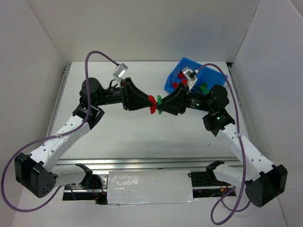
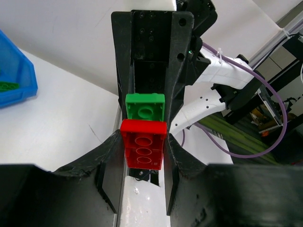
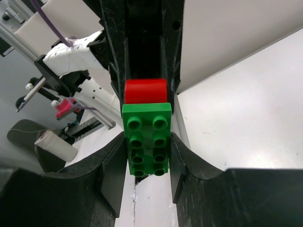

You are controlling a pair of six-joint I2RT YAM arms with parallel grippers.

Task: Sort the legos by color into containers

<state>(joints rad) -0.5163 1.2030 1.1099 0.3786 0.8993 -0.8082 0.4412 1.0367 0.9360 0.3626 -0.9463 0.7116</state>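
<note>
My two grippers meet tip to tip above the middle of the table. The left gripper (image 1: pixel 149 104) (image 2: pixel 143 147) is shut on a red lego (image 1: pixel 152 104) (image 2: pixel 143 144), whose hollow underside faces the left wrist camera. The right gripper (image 1: pixel 163 105) (image 3: pixel 147 152) is shut on a green lego (image 1: pixel 160 105) (image 3: pixel 147 139), studs toward its camera. The red lego (image 3: pixel 145 91) and the green lego (image 2: pixel 145 106) are close together, with a small gap between them. The blue containers (image 1: pixel 189 64) (image 2: pixel 19 80) stand at the back right with red legos (image 1: pixel 181 75) and green legos (image 1: pixel 204 87) inside.
White walls close in the table on the left, back and right. The right arm's wrist (image 1: pixel 218 101) hangs just in front of the blue bin. A metal rail (image 1: pixel 142 163) and a foil-covered patch run along the near edge between the arm bases.
</note>
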